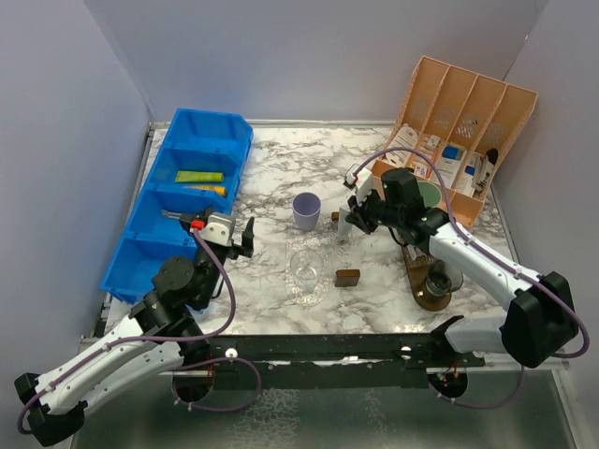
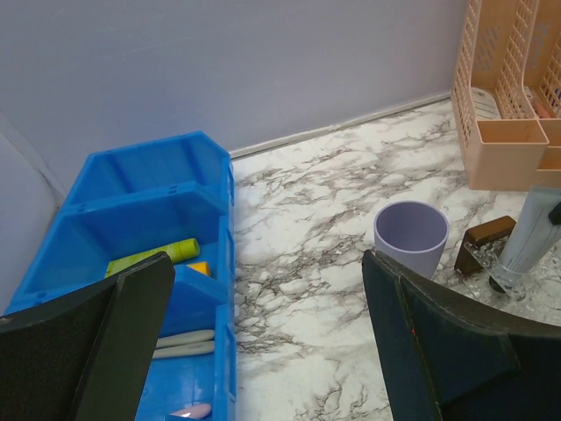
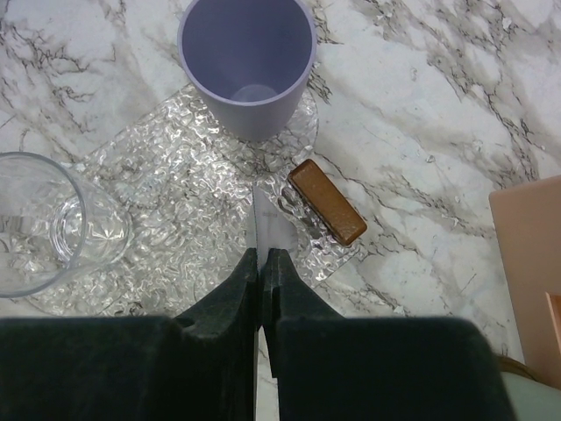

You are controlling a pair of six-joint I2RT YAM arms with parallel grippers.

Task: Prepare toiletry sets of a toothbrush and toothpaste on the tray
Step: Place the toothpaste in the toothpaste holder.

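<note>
Lilac cup (image 3: 246,66), plain; box labels (image 1: 452,152) unreadable

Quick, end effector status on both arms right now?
Left end effector: open, holding nothing.
Right end effector: closed on a thin pale tube, held above the tray area.

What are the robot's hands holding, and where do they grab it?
The right gripper pinches a pale tube by its top end; the left gripper is open, holding nothing.
</note>
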